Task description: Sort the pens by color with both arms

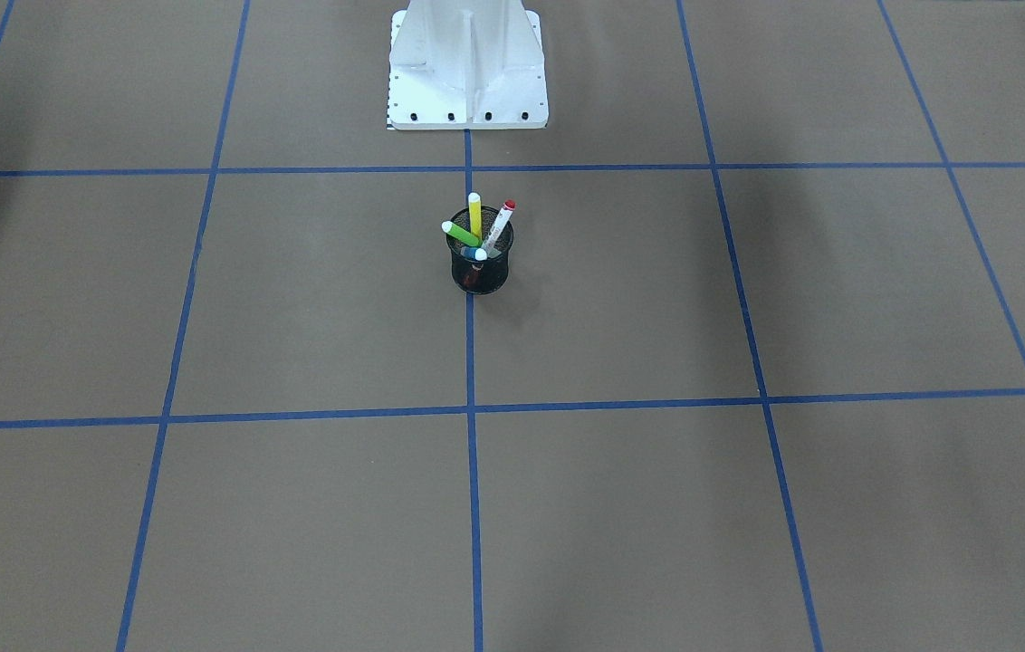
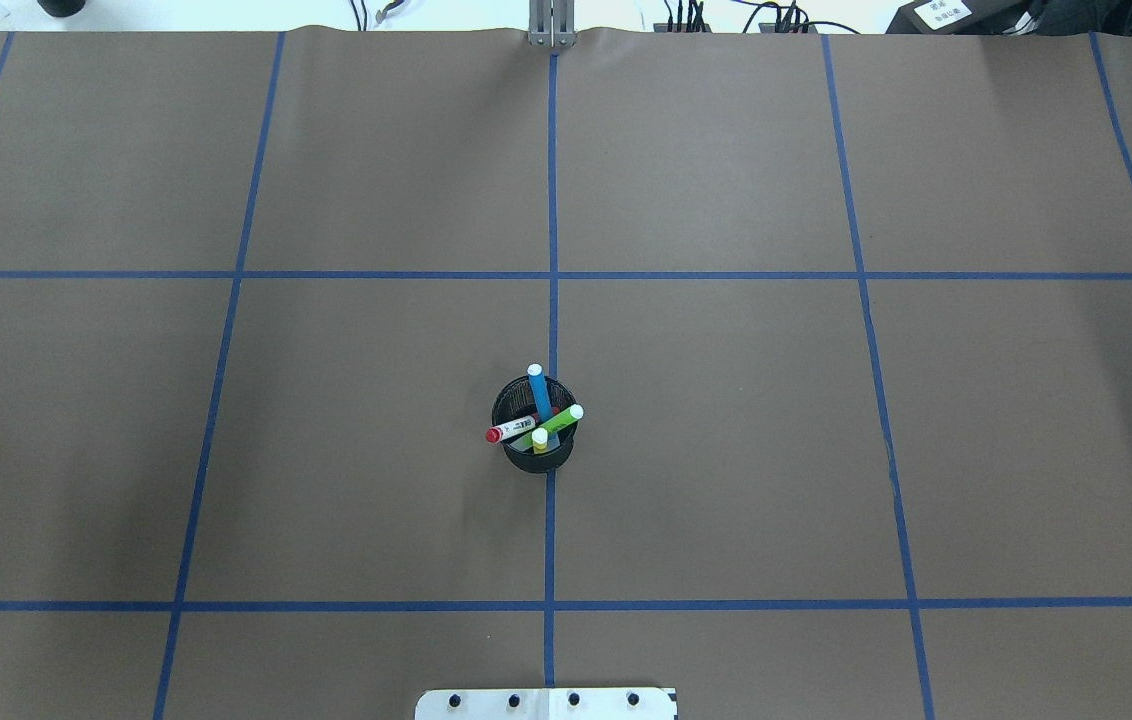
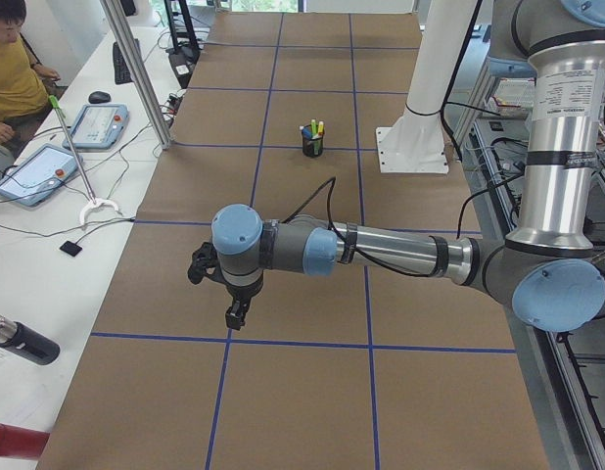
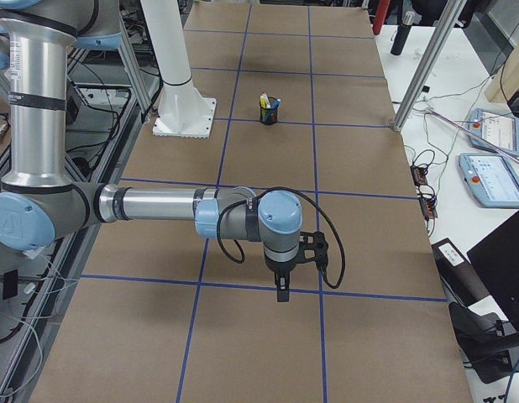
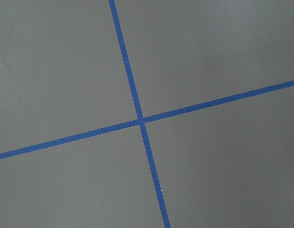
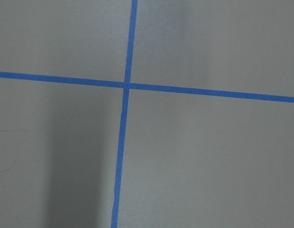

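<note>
Four slim marker pens stand together in a round black mesh cup (image 2: pixel 536 462). The cup sits in the middle of the brown paper tabletop (image 2: pixel 726 450), right on a blue tape line (image 2: pixel 552 300).

The blue pen (image 2: pixel 539 392) leans away from the robot. The bright green pen (image 2: pixel 558 423) leans to the robot's right. The white pen with red ends (image 2: pixel 511 430) leans to its left. The yellow pen (image 2: pixel 540 440) is nearest the robot. The pens cross each other inside the cup, and the cup's wall goes around their lower ends.

The white base pedestal (image 1: pixel 467 68) stands near the cup.

The grey-and-silver left arm (image 3: pixel 381 250) reaches out low over one end of the tabletop, well apart from the cup. The grey-and-silver right arm (image 4: pixel 159 206) does the same at the other end. Both sets of jaws point down above the paper. It is not possible to tell if they are spread or pressed together.

A person in a yellow shirt (image 3: pixel 14 78) sits at a white side desk with two tablets (image 3: pixel 97 125).
</note>
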{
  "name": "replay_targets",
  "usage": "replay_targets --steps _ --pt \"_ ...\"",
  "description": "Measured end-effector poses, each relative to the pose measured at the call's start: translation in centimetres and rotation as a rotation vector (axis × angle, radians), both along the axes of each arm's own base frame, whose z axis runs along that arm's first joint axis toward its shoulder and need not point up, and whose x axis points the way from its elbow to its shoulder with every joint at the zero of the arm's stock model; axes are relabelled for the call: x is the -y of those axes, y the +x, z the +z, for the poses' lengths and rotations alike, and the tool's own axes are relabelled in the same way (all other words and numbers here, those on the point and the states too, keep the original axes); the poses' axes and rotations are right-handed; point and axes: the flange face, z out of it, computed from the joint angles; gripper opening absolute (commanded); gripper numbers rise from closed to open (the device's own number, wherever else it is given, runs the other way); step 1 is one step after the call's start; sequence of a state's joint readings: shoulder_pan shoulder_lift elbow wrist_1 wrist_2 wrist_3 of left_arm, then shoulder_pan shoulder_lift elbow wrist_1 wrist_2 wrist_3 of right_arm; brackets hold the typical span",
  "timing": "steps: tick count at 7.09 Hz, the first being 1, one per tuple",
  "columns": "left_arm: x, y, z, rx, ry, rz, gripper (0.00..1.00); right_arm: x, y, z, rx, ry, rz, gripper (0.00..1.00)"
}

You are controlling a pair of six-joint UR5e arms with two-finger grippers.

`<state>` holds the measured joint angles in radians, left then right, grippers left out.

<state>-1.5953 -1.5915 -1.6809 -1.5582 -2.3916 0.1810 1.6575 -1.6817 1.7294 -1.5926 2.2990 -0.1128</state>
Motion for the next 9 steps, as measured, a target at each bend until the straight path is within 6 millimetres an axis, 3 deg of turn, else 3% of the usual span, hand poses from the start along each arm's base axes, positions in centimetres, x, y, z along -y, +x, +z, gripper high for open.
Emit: replay_targets --steps 5,9 --pt "-0.5 0.0 -1.7 -0.001 0.039 0.003 1.0 0.4 -0.2 -0.5 0.016 0.063 0.003 0.99" --pt "0.4 0.3 -3.6 -0.037 0.075 0.009 1.0 0.4 -1.3 -2.0 0.164 0.195 -0.014 0.99"
